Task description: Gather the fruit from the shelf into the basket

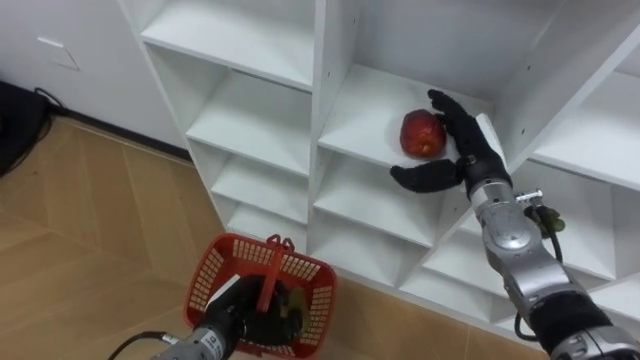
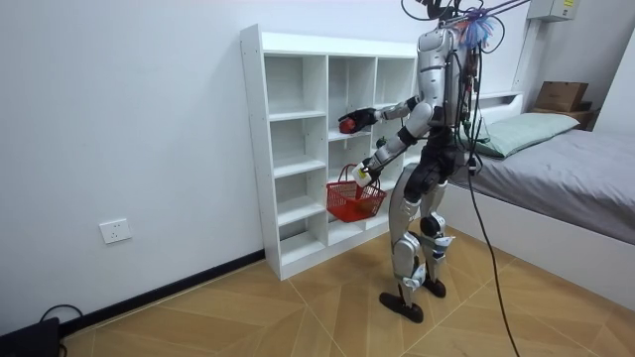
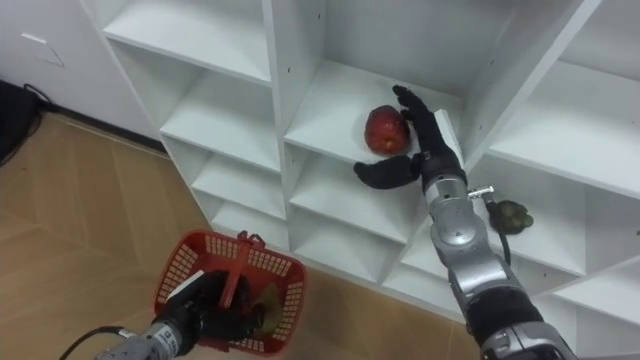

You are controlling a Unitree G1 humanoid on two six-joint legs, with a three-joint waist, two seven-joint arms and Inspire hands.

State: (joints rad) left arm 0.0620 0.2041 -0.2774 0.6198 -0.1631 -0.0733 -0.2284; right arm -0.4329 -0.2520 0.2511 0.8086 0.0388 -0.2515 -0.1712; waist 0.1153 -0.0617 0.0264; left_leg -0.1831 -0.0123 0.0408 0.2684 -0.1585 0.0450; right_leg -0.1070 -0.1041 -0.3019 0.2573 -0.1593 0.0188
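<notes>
Red apple sits on a middle shelf of the white closet. The right robot hand cups it, fingers spread apart. The left robot hand is clamped on the red basket handle.

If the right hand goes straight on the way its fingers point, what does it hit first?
Probably the red apple, which sits in the crook of the open right hand, touching or nearly so; depth is unclear.
</notes>
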